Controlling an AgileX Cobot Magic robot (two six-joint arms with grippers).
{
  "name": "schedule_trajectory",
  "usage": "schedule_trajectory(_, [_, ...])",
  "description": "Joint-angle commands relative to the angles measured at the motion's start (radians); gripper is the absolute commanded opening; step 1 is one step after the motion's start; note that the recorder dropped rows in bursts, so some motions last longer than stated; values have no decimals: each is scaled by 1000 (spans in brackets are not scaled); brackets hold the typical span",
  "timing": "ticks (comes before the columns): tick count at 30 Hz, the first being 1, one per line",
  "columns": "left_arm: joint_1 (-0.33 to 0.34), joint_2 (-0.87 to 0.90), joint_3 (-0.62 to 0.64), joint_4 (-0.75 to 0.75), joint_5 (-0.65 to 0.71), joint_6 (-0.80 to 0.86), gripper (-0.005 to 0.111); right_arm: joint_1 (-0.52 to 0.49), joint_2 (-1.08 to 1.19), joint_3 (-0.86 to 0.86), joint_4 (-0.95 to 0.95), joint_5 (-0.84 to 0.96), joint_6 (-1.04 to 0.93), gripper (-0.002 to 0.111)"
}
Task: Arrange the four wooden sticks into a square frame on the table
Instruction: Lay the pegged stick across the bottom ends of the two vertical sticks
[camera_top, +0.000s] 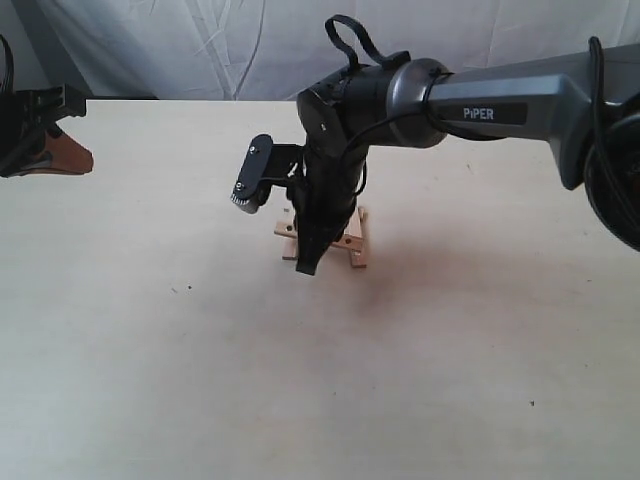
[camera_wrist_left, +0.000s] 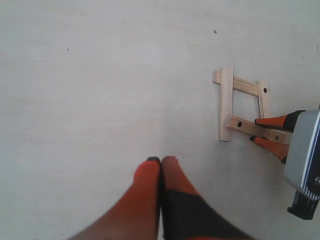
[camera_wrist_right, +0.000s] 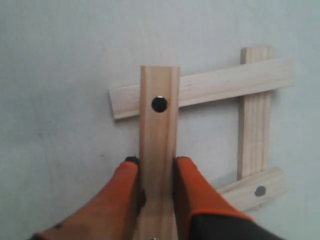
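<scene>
Four pale wooden sticks lie as a small square frame (camera_top: 348, 243) on the cream table (camera_top: 150, 330), mostly hidden in the exterior view by my right arm. My right gripper (camera_wrist_right: 156, 162) points down over the frame and is shut on one stick (camera_wrist_right: 159, 115), an orange finger pressed against each long side. That stick overlaps a crossing stick (camera_wrist_right: 215, 84); two more sticks (camera_wrist_right: 255, 120) (camera_wrist_right: 255, 189) close the square. The left wrist view shows the frame (camera_wrist_left: 226, 102) and the right gripper's fingers (camera_wrist_left: 272, 121) astride the gripped stick (camera_wrist_left: 252, 128). My left gripper (camera_wrist_left: 161, 161) is shut and empty, well away from the frame.
My left arm (camera_top: 35, 140) hangs at the far left edge of the table. A white draped cloth (camera_top: 200, 40) backs the table's far edge. A few tiny dark specks (camera_top: 188, 290) mark the tabletop.
</scene>
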Motion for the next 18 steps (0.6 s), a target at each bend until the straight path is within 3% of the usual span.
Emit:
schedule_trajectory(1, [1, -9, 2, -10, -9, 4, 0, -5, -3, -4, -19, -19, -7, -1])
schedule_trajectory(18, [1, -9, 2, -10, -10, 4, 0, -5, -2, -4, 4, -56, -5, -1])
